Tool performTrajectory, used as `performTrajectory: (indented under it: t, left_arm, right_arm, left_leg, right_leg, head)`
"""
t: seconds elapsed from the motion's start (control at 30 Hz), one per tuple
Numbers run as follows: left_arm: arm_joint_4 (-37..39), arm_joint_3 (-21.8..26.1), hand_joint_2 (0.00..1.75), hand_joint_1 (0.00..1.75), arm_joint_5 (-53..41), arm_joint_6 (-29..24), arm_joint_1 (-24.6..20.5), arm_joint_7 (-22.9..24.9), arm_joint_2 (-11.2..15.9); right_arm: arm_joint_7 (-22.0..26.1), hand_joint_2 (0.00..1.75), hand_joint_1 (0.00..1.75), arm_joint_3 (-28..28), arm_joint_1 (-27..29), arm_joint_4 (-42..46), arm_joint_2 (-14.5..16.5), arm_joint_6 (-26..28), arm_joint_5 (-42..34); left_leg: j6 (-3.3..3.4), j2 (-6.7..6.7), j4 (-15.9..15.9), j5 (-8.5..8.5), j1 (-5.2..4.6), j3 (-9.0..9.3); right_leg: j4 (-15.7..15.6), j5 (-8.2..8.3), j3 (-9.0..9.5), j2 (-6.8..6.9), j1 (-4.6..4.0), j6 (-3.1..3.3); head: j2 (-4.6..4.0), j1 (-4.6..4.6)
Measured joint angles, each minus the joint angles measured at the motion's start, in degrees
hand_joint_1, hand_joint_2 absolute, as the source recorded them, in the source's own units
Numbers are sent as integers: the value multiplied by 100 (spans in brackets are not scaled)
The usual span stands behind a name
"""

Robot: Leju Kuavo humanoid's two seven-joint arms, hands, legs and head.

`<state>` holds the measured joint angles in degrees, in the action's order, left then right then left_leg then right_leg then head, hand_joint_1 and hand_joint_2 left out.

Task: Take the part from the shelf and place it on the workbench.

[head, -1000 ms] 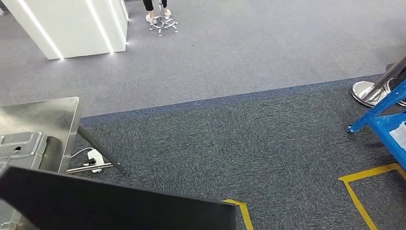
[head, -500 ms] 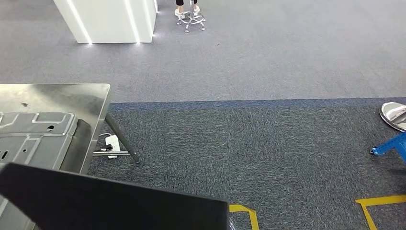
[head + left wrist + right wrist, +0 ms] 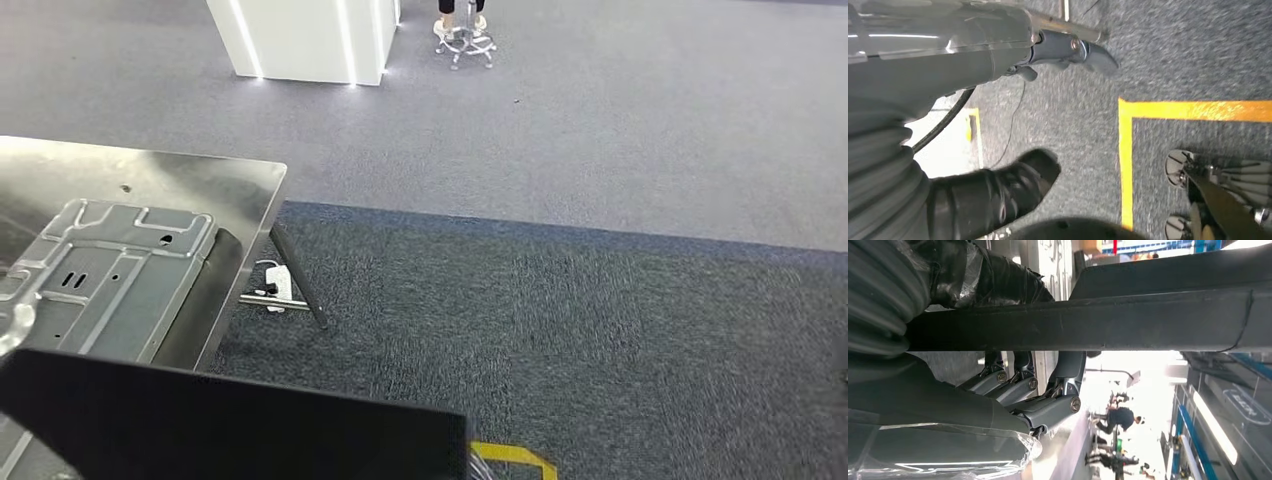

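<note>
1. The part (image 3: 230,430), a flat dark panel, is carried low across the near edge of the head view, above the near right edge of the table (image 3: 250,190).
2. In the right wrist view the right robot hand (image 3: 1023,365) is clamped on the part (image 3: 1098,325): dark fingers (image 3: 1018,385) wrap under its edge and the thumb lies along its other face.
3. The left robot hand (image 3: 1013,125) hangs over the carpet (image 3: 1173,50) with its thumb and fingers apart and nothing between them.
4. On the steel table lies a pressed metal sheet (image 3: 110,280), reaching towards the table's right edge.
5. Beneath the table's right edge a white power strip (image 3: 278,285) lies on the carpet (image 3: 600,330) beside a slanted leg.
6. Yellow floor tape (image 3: 515,458) marks the carpet near the part's right end.
7. At the far side stand a white lit column (image 3: 305,40) and a chrome stool base (image 3: 465,42) with a person's feet beside it.
</note>
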<state>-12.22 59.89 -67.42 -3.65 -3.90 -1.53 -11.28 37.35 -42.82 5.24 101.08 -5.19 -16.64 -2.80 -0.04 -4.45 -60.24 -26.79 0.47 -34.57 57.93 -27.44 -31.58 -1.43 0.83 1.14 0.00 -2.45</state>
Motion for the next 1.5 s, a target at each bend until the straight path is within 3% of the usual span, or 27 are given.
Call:
performTrajectory:
  t: [0.07,0.13,0.17,0.2,0.3,0.37,0.43,0.5,0.53,0.57,0.63,0.67,0.7,0.77,0.83,0.87,0.93,1.0,1.1,1.17,1.2,1.23,1.3,1.37,1.4,1.47,1.5]
  left_arm:
    - [0,1,175,0,-1,-2,-18,-1,0]
    - [0,0,175,0,-3,-1,-30,-15,-2]
    - [0,0,175,0,-5,-1,-26,-25,-3]
    - [0,-1,175,0,-8,-3,-19,-34,-4]
    - [0,-3,175,0,-60,-38,-19,-17,-21]
    - [0,-8,175,0,-110,-97,-37,31,-64]
    - [0,-12,175,0,-135,-163,-38,62,-105]
    - [0,-12,175,0,-132,-209,-39,58,-142]
    - [0,-12,175,0,-127,-222,-46,50,-159]
    - [0,-12,175,0,-119,-229,-54,38,-177]
    - [0,-11,175,0,-99,-231,-67,20,-203]
    - [0,-10,175,0,-89,-230,-69,17,-214]
    - [0,-9,175,0,-77,-228,-67,16,-222]
    - [0,-6,175,0,-44,-219,-67,11,-231]
    - [0,2,175,0,-3,-194,-70,-15,-237]
    - [0,7,175,0,19,-174,-68,-36,-236]
    - [0,15,175,0,46,-132,-50,-66,-225]
    - [0,22,175,0,63,-112,-27,-76,-213]
    - [0,41,175,0,109,-92,-30,-119,-186]
    - [0,75,175,0,141,-53,-29,-148,-154]
    - [0,97,175,0,155,-33,-21,-155,-135]
    - [0,119,175,0,166,-17,-8,-154,-114]
    - [0,147,175,0,178,-7,10,-153,-73]
    - [0,157,175,0,183,-1,5,-154,-44]
    - [0,163,175,0,184,3,1,-155,-33]
    - [0,181,175,0,188,11,9,-160,-5]
    - [0,190,175,0,192,17,16,-164,7]
  right_arm:
    - [-21,175,175,0,9,2,7,-3,23]
    - [-29,175,175,0,11,3,7,4,45]
    - [-31,175,175,0,11,3,6,10,52]
    - [-29,175,175,0,12,4,5,21,54]
    - [21,175,175,9,31,26,-6,110,44]
    - [92,175,175,36,64,60,-30,198,13]
    - [158,175,175,61,87,91,-49,237,-34]
    - [201,175,175,75,95,107,-62,223,-63]
    - [214,175,175,84,101,110,-67,214,-68]
    - [220,175,175,93,107,111,-74,204,-70]
    - [225,175,175,108,114,111,-85,178,-76]
    - [225,175,175,111,120,111,-91,156,-79]
    - [224,175,175,113,130,110,-99,130,-82]
    - [209,175,175,115,145,109,-115,53,-89]
    - [174,175,175,114,132,104,-120,-53,-107]
    - [149,175,175,113,118,101,-113,-112,-119]
    - [104,175,175,109,95,94,-94,-184,-133]
    - [85,175,175,108,76,92,-69,-215,-135]
    - [47,175,175,109,58,90,-32,-308,-135]
    - [-12,175,175,109,43,73,-7,-389,-136]
    - [-41,175,175,109,34,61,11,-426,-137]
    - [-57,175,175,109,28,51,35,-453,-138]
    - [-81,175,175,109,18,44,91,-488,-140]
    - [-95,175,175,109,5,44,137,-526,-141]
    - [-98,175,175,109,-1,44,152,-550,-142]
    - [-107,175,175,109,-17,44,180,-596,-142]
    - [-114,175,175,109,-30,44,194,-610,-142]
  left_leg:
    - [-49,279,-590,-315,9,-292]
    - [-107,355,-1240,-560,49,-631]
    - [-133,376,-1347,-545,70,-689]
    - [-152,403,-1219,-422,89,-624]
    - [-138,661,-150,54,98,-61]
    - [-57,747,151,103,62,89]
    - [33,643,161,107,44,81]
    - [106,553,201,131,54,92]
    - [140,511,217,145,63,100]
    - [162,465,220,149,56,95]
    - [195,354,213,151,34,83]
    - [200,285,207,150,23,81]
    - [203,209,199,149,15,82]
    - [198,47,182,147,12,86]
    - [161,-86,159,147,2,69]
    - [131,-137,156,150,2,55]
    - [58,-233,172,167,11,31]
    - [8,-123,87,119,11,-14]
    - [-40,301,-690,-333,5,-384]
    - [-74,371,-1314,-581,21,-681]
    - [-88,389,-1429,-578,29,-730]
    - [-96,417,-1286,-453,35,-642]
    - [-86,602,-554,-113,31,-239]
    - [-22,770,-10,43,3,42]
    - [17,790,58,30,-15,66]
    - [87,681,70,51,-23,51]
    - [121,628,88,64,-17,56]
  right_leg:
    - [-37,-4,44,153,6,44]
    - [-32,-25,53,316,-2,53]
    - [-28,-37,60,391,-1,47]
    - [-21,-52,71,456,2,34]
    - [20,-122,114,621,-2,-47]
    - [37,-160,132,707,-29,-121]
    - [30,-176,157,762,-28,-191]
    - [162,-297,125,576,3,-250]
    - [385,-446,25,424,15,-267]
    - [722,-633,-137,278,17,-270]
    - [1453,-925,-525,170,7,-261]
    - [1628,-924,-634,157,3,-253]
    - [1586,-808,-640,146,0,-238]
    - [928,-371,-373,27,-2,-187]
    - [290,-98,-109,-178,-9,-146]
    - [154,-68,-57,-235,-19,-134]
    - [114,-65,-43,-159,-33,-98]
    - [55,-36,-5,-30,-17,-29]
    - [11,-33,37,203,-18,55]
    - [27,-55,36,363,-30,65]
    - [39,-70,36,442,-32,61]
    - [55,-89,40,509,-30,51]
    - [97,-141,60,626,-33,12]
    - [135,-187,77,716,-56,-50]
    - [138,-196,84,755,-71,-81]
    - [127,-207,106,820,-71,-142]
    - [152,-242,111,764,-57,-175]
  head:
    - [0,9]
    - [0,10]
    - [0,10]
    - [0,11]
    - [0,8]
    - [0,-3]
    - [0,-8]
    - [0,-9]
    - [0,-11]
    - [0,-11]
    - [0,-10]
    - [0,-10]
    - [0,-10]
    - [0,-11]
    - [0,-12]
    - [0,-9]
    - [0,-8]
    - [0,-2]
    - [0,10]
    - [0,9]
    - [0,9]
    - [0,9]
    - [0,9]
    - [0,6]
    - [0,6]
    - [0,8]
    - [0,5]
